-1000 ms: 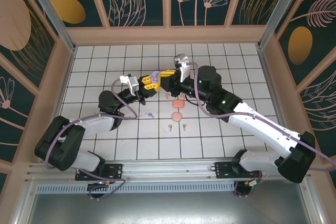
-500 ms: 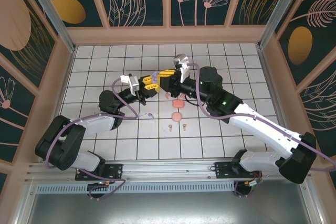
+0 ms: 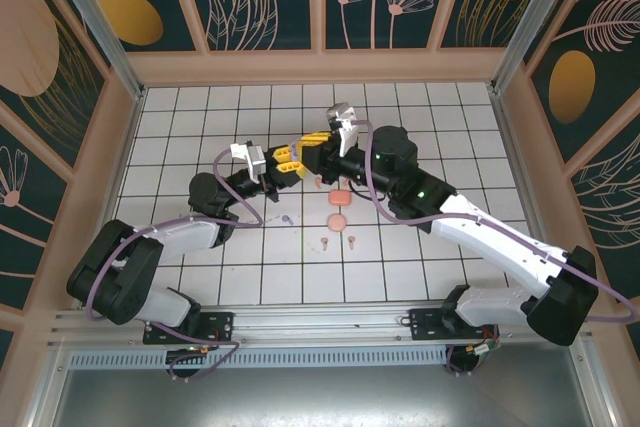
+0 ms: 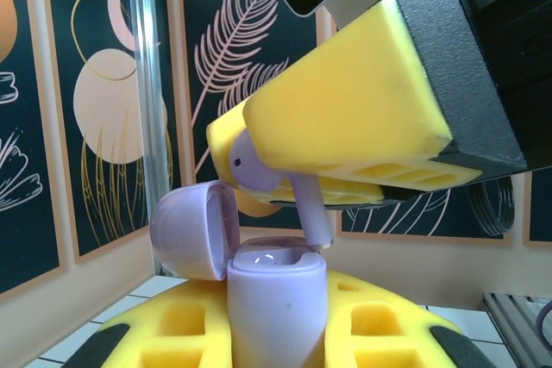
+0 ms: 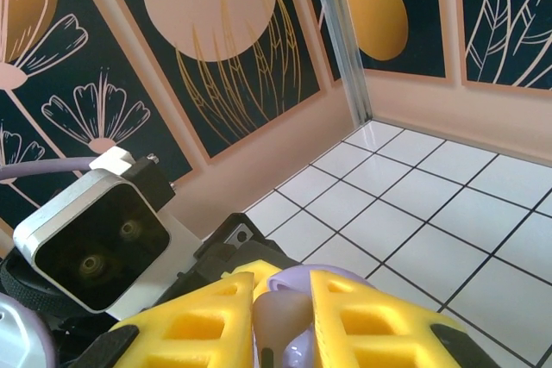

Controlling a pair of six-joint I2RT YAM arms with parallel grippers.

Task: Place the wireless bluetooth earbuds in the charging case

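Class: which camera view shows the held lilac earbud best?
Left wrist view: the lilac earbud shows nearly whole, head pinched between yellow fingers, stem over the open case. Right wrist view: a blurred pale bit between the fingers. Top view: too small to make out.

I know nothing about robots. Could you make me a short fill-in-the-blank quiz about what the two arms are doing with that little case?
The left gripper holds a lilac charging case whose lid stands ____.
The right gripper pinches an earbud whose colour, like the case's, is ____.
The earbud's stem points ____ toward the case's opening.
Both grippers' fingers are coloured ____.
Missing words: open; lilac; down; yellow.
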